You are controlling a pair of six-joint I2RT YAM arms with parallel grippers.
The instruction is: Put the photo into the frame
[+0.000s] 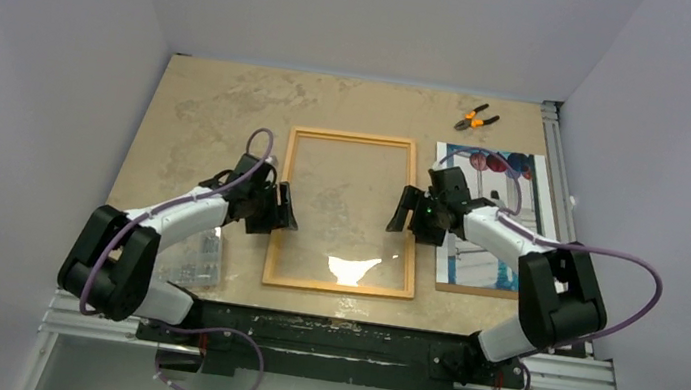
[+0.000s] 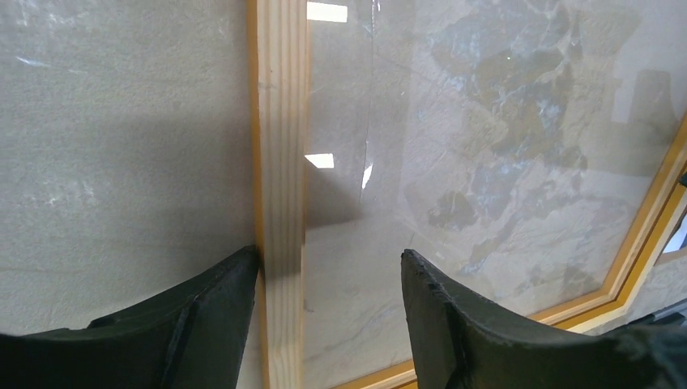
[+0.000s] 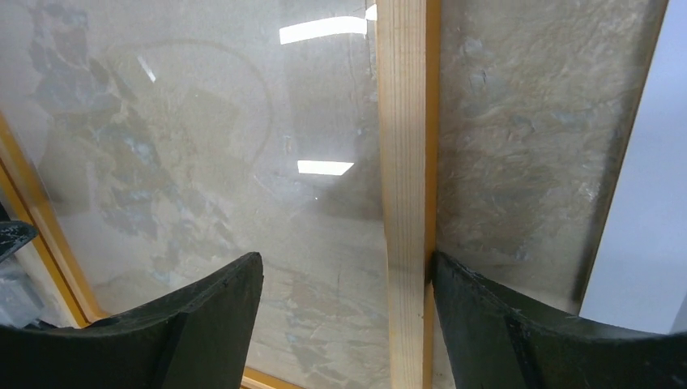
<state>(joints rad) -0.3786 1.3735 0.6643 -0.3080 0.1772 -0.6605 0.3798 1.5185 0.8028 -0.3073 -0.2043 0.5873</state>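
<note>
The frame (image 1: 347,212) lies flat in the middle of the table, its pale wood side up and orange edges showing, with the table visible through its glass. My left gripper (image 1: 279,209) is open astride the frame's left rail (image 2: 282,162); the left gripper (image 2: 330,253) has one finger against the rail's outer edge and the other over the glass. My right gripper (image 1: 410,212) is open astride the right rail (image 3: 405,162); the right gripper (image 3: 347,258) has its outer finger touching that rail. The photo (image 1: 495,215) lies to the frame's right, partly hidden by the right arm.
A brown backing board (image 1: 475,291) shows under the photo's near edge. Orange-handled pliers (image 1: 475,120) lie at the back right. A clear plastic piece (image 1: 200,255) rests near the left arm. Walls close in the table on three sides.
</note>
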